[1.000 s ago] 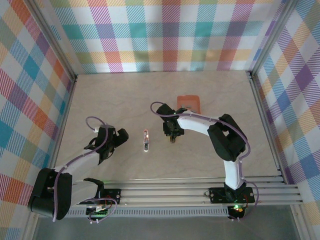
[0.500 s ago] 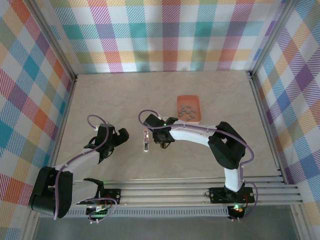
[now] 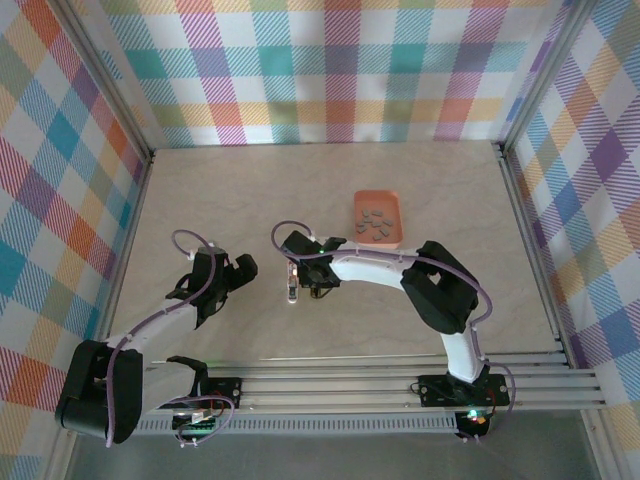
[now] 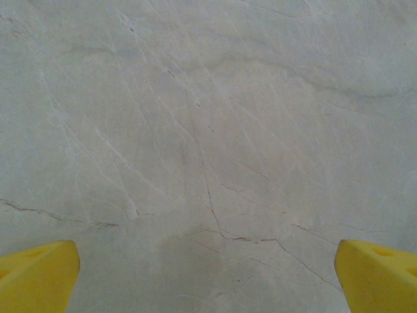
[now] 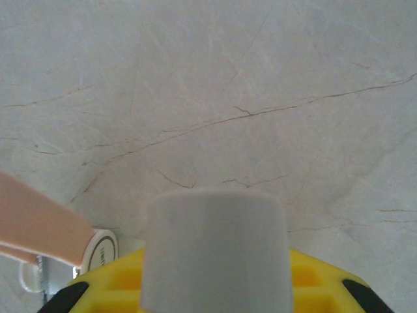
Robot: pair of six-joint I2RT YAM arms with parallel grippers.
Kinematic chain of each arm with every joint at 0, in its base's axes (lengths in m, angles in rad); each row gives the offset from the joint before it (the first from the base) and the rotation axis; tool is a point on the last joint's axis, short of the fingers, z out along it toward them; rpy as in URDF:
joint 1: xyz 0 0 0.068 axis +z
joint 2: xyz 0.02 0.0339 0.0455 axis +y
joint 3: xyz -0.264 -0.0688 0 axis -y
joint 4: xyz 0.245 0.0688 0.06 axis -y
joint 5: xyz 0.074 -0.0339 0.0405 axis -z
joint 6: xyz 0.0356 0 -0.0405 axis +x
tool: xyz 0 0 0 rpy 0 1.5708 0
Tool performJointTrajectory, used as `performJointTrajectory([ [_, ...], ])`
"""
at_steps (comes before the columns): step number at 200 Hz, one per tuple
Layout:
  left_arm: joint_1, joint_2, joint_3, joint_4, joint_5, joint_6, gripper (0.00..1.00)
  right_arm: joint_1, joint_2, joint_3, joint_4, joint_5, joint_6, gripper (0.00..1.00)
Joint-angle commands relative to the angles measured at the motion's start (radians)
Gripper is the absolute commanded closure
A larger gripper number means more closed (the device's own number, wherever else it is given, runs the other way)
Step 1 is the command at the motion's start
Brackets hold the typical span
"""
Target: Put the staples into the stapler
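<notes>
Hovering over marbled tabletop inside plaid walls, left hand gapes; right hand pinches staples.

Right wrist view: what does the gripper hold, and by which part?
A grey staple strip, pinched by the right gripper; the gripped part is hidden.

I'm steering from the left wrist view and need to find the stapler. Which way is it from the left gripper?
Observer: The stapler lies on the table to the right of the left gripper, apart from it.
Operator: Where is the right gripper?
Observer: The right gripper is just right of the stapler, closed on a pale grey piece too blurred to name.
Operator: Any spare staples?
Observer: Several staples lie in the orange tray, farther back on the right.
</notes>
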Motion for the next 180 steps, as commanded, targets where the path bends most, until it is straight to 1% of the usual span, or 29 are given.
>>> performJointTrajectory([
  [1,0.016,-0.019,-0.001,0.011,0.001,0.021,0.0,0.006,0.019,0.036,0.001,-0.023,0.019,0.74],
  [29,0.015,-0.019,0.001,0.007,-0.001,0.027,0.0,0.013,0.02,0.04,-0.008,-0.029,0.026,0.74],
  [43,0.015,-0.019,-0.002,0.013,-0.004,0.027,0.0,0.014,0.022,0.039,-0.012,-0.028,0.027,0.71],
  [58,0.016,-0.019,-0.002,0.01,-0.001,0.026,0.0,0.015,0.022,0.04,-0.014,-0.028,0.025,0.64],
  [75,0.015,-0.029,-0.002,0.0,0.004,0.023,0.0,0.013,0.014,0.039,-0.011,-0.021,0.015,0.52],
  [93,0.016,-0.051,-0.001,-0.028,0.009,0.018,0.0,0.014,-0.016,0.031,-0.006,-0.009,-0.005,0.46],
  [104,0.016,-0.072,-0.001,-0.047,0.009,0.012,0.0,0.015,-0.05,0.016,-0.001,0.002,-0.016,0.43],
  [127,0.016,-0.123,-0.005,-0.074,0.01,0.002,0.0,0.017,-0.14,-0.04,0.012,0.023,-0.04,0.41],
  [157,0.016,-0.173,-0.001,-0.114,0.015,0.002,0.0,0.009,-0.306,-0.126,0.004,0.058,-0.121,0.4],
  [165,0.016,-0.182,-0.001,-0.124,0.017,0.001,0.0,-0.005,-0.346,-0.143,-0.008,0.056,-0.148,0.39],
  [180,0.015,-0.194,0.004,-0.147,0.023,0.002,0.0,-0.062,-0.401,-0.162,-0.034,0.0,-0.203,0.39],
])
